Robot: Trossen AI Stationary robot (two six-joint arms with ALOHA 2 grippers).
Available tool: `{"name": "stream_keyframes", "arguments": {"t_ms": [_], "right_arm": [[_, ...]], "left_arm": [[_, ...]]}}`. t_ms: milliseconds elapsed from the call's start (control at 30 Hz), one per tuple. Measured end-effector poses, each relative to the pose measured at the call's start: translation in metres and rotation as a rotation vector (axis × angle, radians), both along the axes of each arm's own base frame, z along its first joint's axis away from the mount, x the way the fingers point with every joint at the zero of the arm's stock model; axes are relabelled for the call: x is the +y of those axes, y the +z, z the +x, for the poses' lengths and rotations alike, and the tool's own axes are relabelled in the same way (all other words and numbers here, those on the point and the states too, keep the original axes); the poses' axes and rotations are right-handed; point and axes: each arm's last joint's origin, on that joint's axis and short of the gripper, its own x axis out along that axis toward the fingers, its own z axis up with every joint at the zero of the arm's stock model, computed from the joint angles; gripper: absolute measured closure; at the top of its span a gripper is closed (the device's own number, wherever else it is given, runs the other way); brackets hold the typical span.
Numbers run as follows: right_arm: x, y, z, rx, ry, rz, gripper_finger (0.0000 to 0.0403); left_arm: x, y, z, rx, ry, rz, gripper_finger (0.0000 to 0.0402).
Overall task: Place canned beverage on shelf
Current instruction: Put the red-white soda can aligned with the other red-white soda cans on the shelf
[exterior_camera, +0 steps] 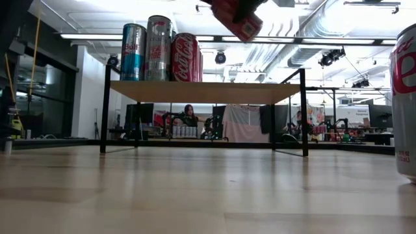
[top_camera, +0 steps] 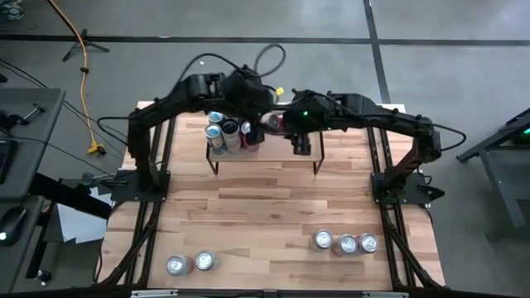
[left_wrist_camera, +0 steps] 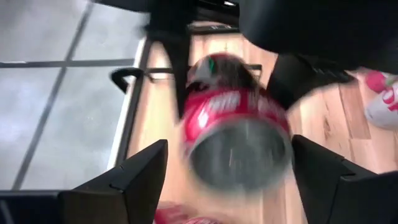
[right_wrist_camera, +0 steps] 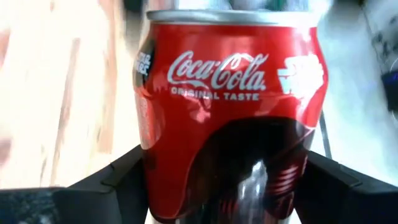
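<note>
- Red can (top_camera: 273, 122) up in the air, tilted, at approx 12 o'clock of shelf (top_camera: 281, 159), over its far edge near the middle. Not on the shelf.
- Low view: can (exterior_camera: 238, 18) hangs above the plank (exterior_camera: 214, 91) w/ a clear gap under it, to the 3 o'clock side of the shelf cans.
- R gripper (right_wrist_camera: 227, 160): fingers closed on the can (right_wrist_camera: 230, 106), touching both sides. Coca-Cola label faces the cam, can wall looks dented.
- L gripper (left_wrist_camera: 229, 152): fingers spread wide w/ the can (left_wrist_camera: 239, 134) between them. Gap shows only on the pic's left side, no clear contact seen. Pic is blurred.
- Both arms meet above the shelf's far edge, L from 9 o'clock, R from 3 o'clock.
- Shelf cans (top_camera: 228, 132): cluster at the shelf's 10 o'clock corner, upright, packed close. Low view shows a blue-silver one, a tall silver one and a red one (exterior_camera: 159, 49).
- Table (top_camera: 265, 211): 3 cans in a row (top_camera: 345, 242) at approx 4 o'clock, a pair (top_camera: 190, 263) at approx 7 o'clock, all upright and well apart from the shelf.
</note>
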Motion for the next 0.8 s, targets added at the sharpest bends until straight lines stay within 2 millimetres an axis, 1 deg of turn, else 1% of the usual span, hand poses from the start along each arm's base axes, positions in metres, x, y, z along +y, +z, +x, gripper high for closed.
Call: {"name": "stream_keyframes", "arguments": {"t_ms": [100, 167, 233, 300, 400, 533, 600, 667, 733, 800], "right_arm": [[-0.010, 0.003, -0.015, 0.040, -0.048, 0.014, 0.0120], [-0.017, 0.006, -0.027, 0.060, -0.090, 0.029, 0.0120], [-0.022, 0.007, -0.042, 0.060, -0.138, 0.056, 0.0120], [-0.024, 0.005, -0.058, 0.043, -0.178, 0.091, 0.0120], [-0.021, -0.005, -0.085, -0.020, -0.242, 0.136, 0.0120], [-0.009, -0.030, -0.112, -0.227, -0.309, 0.232, 0.0120], [-0.003, -0.045, -0.118, -0.360, -0.334, 0.293, 0.0120], [0.003, -0.061, -0.117, -0.495, -0.341, 0.343, 0.0120], [0.008, -0.076, -0.110, -0.610, -0.351, 0.370, 0.0120], [0.013, -0.089, -0.100, -0.715, -0.365, 0.382, 0.0120]], "left_arm": [[0.000, 0.010, -0.011, -0.024, 0.016, 0.016, 0.0138], [0.000, 0.014, -0.017, -0.026, 0.026, 0.016, 0.0138], [-0.001, 0.017, -0.023, -0.035, 0.053, -0.018, 0.0138], [-0.001, 0.022, -0.034, -0.046, 0.083, -0.077, 0.0137], [-0.004, 0.030, -0.047, -0.096, 0.100, -0.154, 0.0137], [-0.012, 0.038, -0.058, -0.240, 0.094, -0.173, 0.0137], [-0.019, 0.042, -0.065, -0.348, 0.071, -0.165, 0.0137], [-0.024, 0.042, -0.071, -0.470, 0.053, -0.161, 0.0138], [-0.028, 0.037, -0.077, -0.595, 0.032, -0.155, 0.0139], [-0.032, 0.029, -0.085, -0.716, 0.022, -0.157, 0.0140]]}}
